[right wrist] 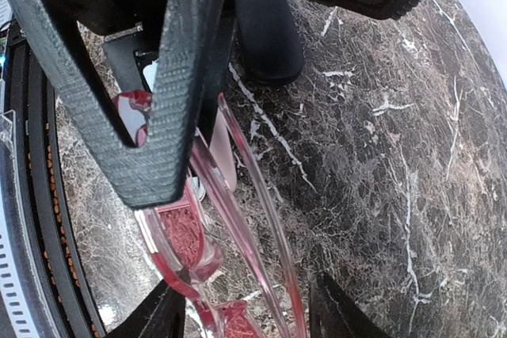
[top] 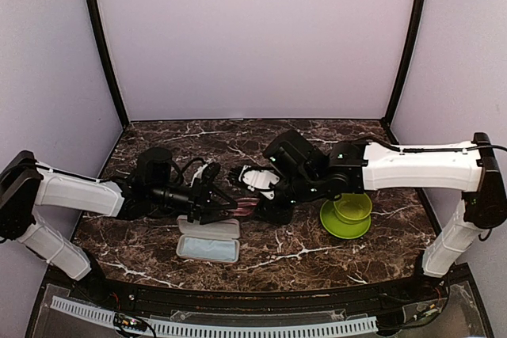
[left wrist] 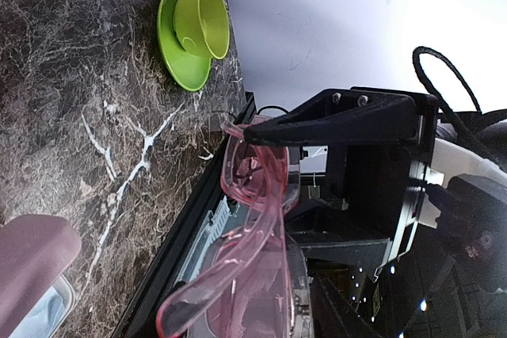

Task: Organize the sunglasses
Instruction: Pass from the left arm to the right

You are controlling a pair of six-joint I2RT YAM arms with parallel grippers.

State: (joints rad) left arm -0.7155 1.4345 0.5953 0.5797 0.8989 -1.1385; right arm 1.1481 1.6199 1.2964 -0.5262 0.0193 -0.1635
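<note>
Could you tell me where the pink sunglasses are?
Top view: the pink sunglasses are mid-table in the left gripper, the right gripper at their other end, just beyond the open case.

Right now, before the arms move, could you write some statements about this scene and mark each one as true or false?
1. The left jaws are closed on the pink sunglasses. True.
2. The pink case is shut. False: it lies open, with a light blue cloth inside.
3. The green cup stands on a green saucer. True.
4. The green cup is on the left arm's side of the table. False: it stands beside the right arm.
</note>
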